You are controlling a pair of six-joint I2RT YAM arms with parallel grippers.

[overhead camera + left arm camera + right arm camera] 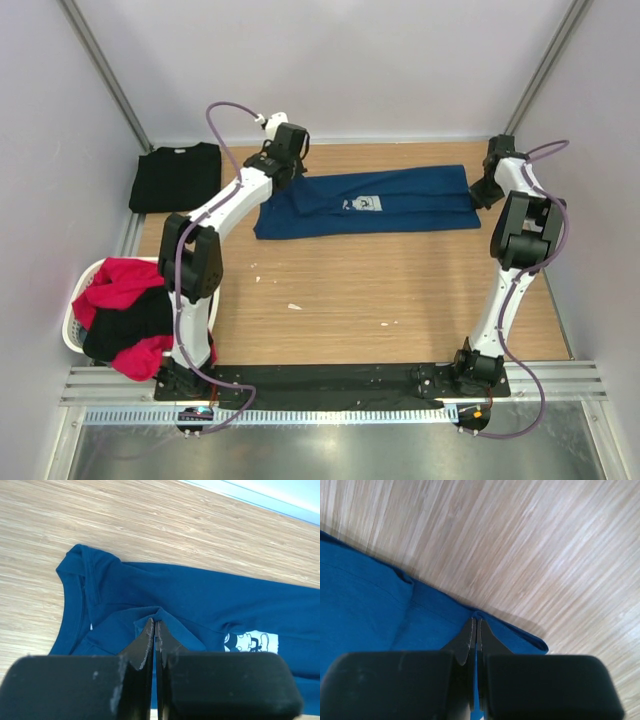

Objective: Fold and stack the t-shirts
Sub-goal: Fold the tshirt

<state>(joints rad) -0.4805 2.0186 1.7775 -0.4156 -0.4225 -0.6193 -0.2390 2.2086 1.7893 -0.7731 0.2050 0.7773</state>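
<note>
Left gripper [154, 626]: clenched, fingertips pressed together on a pinched-up ridge of the navy blue cotton short-sleeved t-shirt [200, 592], near its ribbed collar [67, 597]. So it's grasping cloth.

Right gripper [474, 622]: same state, fingers closed on a small fold at the shirt's edge, near a corner of the fabric. Bare wood shows just beyond the fold.

Top view: the navy shirt [365, 203] lies on the far half of the light wooden table [380, 290], folded lengthwise into a long band running left to right. The left gripper [283, 170] is at its left end and the right gripper [487, 190] at its right end.

Print: pale square print [250, 642] on the shirt front, showing a black-line cartoon figure. It's partly cut off behind the finger housing in the left wrist view. From the top view it's just a small pale patch [363, 204]. I can't read any lettering, brand or label in any view.

Other shirts:
- A plain black t-shirt [177, 176] lies folded flat at the far-left corner, on the wooden top and well apart from the navy one.
- A white plastic laundry basket [75, 320] sits by the left arm's base and holds a crumpled red garment [120, 282] and a black garment [125, 325], spilling over the rim.

A few small white crumbs [294, 306] lie mid-table.
</note>
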